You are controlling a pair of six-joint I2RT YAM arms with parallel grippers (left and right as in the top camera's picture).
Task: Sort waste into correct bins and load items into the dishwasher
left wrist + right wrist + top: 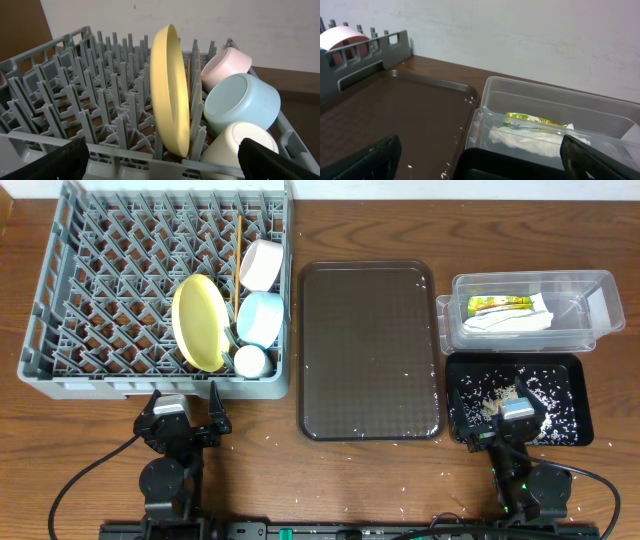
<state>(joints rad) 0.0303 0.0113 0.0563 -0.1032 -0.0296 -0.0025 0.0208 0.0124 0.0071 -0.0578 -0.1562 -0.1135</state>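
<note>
The grey dishwasher rack [110, 290] holds an upright yellow plate [200, 320], a pale pink bowl [261, 264], a light blue bowl [261, 317], a small white cup [250, 361] and chopsticks [238, 260]. My left gripper [183, 402] stands open just outside the rack's front wall [125, 155], facing the plate [172, 90], blue bowl [242, 102] and cup [235, 147]. A clear tub [580, 300] contains the green-and-yellow wrapper [500, 304] and white paper [510, 322]. Rice grains [490, 395] lie in the black tray [580, 430]. Over that tray's front edge, my right gripper [505, 415] is open and empty.
A large dark brown serving tray [370, 350] lies between the rack and the bins, with a few stray rice grains on it and on the table at its front. In the right wrist view the tub [545, 100] sits right of centre, behind the black tray [510, 165].
</note>
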